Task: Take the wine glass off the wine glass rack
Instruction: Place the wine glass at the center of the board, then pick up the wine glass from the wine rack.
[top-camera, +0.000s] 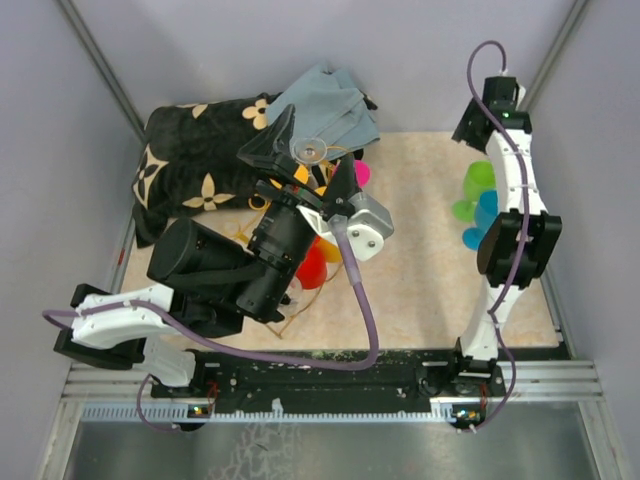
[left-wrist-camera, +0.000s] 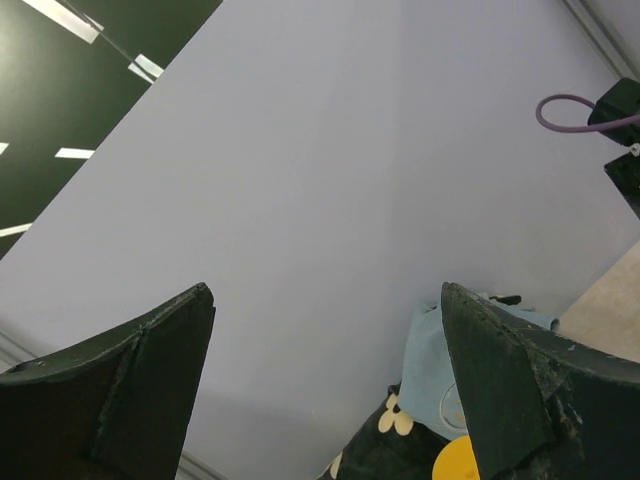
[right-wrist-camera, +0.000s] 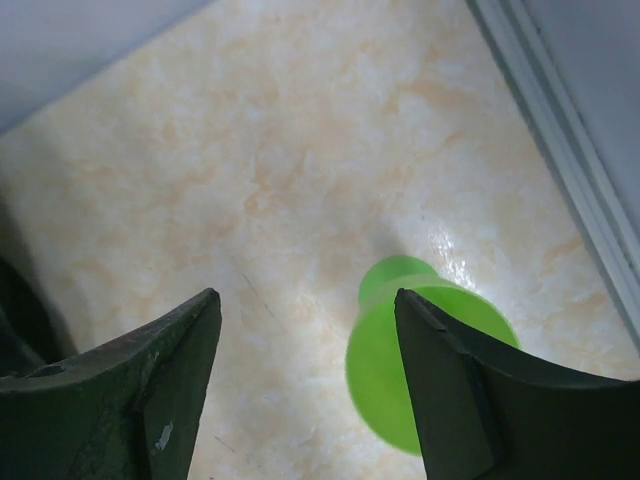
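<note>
- fingers of right gripper (right-wrist-camera: 305, 300) spread, pinching nothing; green glass (right-wrist-camera: 395, 375) on table (right-wrist-camera: 250, 180) at their 4 o'clock.
- left gripper (left-wrist-camera: 325, 290) fingers spread wide, empty, facing wall (left-wrist-camera: 300, 150).
- rack (top-camera: 258, 203) under left arm (top-camera: 210, 270), table's 9 o'clock side.

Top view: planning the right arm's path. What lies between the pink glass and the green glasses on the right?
Only bare marbled tabletop lies between the pink glass and the green glasses, as the top view shows.
</note>
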